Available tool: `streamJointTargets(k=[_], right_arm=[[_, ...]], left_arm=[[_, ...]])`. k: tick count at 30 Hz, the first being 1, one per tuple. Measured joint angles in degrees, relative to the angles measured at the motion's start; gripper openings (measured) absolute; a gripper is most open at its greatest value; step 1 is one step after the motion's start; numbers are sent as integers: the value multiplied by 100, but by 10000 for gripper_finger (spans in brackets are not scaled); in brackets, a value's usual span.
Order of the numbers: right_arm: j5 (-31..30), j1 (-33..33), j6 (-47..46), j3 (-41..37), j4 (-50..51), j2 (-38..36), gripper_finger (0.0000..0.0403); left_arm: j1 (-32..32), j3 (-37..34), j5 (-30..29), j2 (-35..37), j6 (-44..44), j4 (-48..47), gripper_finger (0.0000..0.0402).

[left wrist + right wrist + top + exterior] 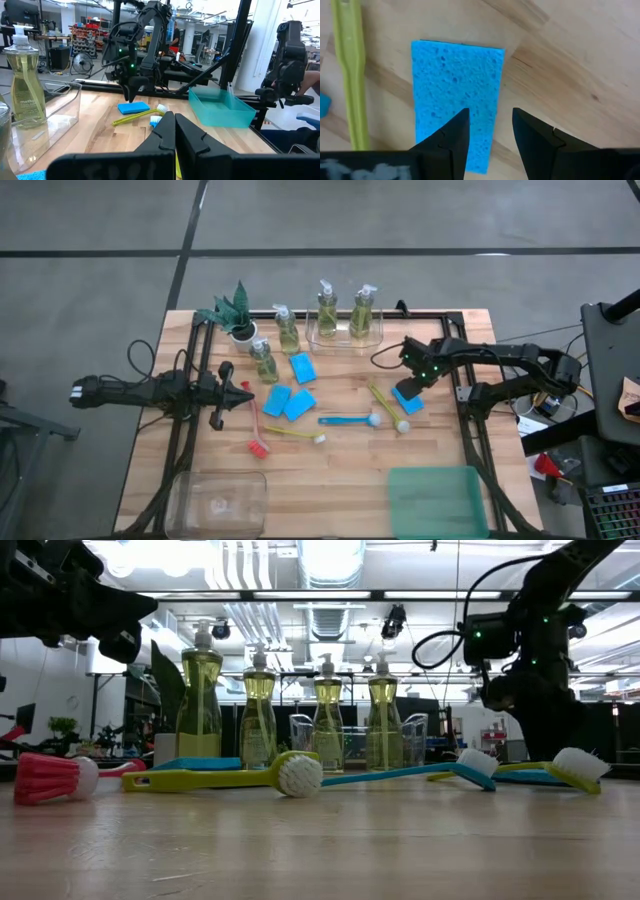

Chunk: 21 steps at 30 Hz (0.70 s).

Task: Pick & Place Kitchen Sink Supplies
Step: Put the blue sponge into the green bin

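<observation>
A blue sponge lies flat on the wooden table at the right, beside a yellow-green brush handle. My right gripper hangs open just above it, pointing down, one finger over the sponge and the other past its long edge; in the left wrist view no gap shows between the right gripper and the sponge. Three more sponges lie mid-table. Several soap bottles stand at the back. My left gripper waits shut at the left.
Two bottles stand in a clear tray. Red, yellow and blue brushes lie mid-table. A potted plant stands back left. At the near edge are a clear bin and a teal bin.
</observation>
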<state>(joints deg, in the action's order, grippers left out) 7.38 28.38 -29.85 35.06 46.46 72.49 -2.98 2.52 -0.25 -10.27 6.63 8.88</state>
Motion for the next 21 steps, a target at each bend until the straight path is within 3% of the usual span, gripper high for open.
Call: streamJointTargets(k=[12,21], right_arm=[[35,0,12,-479,-704,0,127],[60,-2,185,-472,-808,0,19]], left_arm=[[1,0,0,-2,1,0,0],[2,0,0,1,0,0,0]])
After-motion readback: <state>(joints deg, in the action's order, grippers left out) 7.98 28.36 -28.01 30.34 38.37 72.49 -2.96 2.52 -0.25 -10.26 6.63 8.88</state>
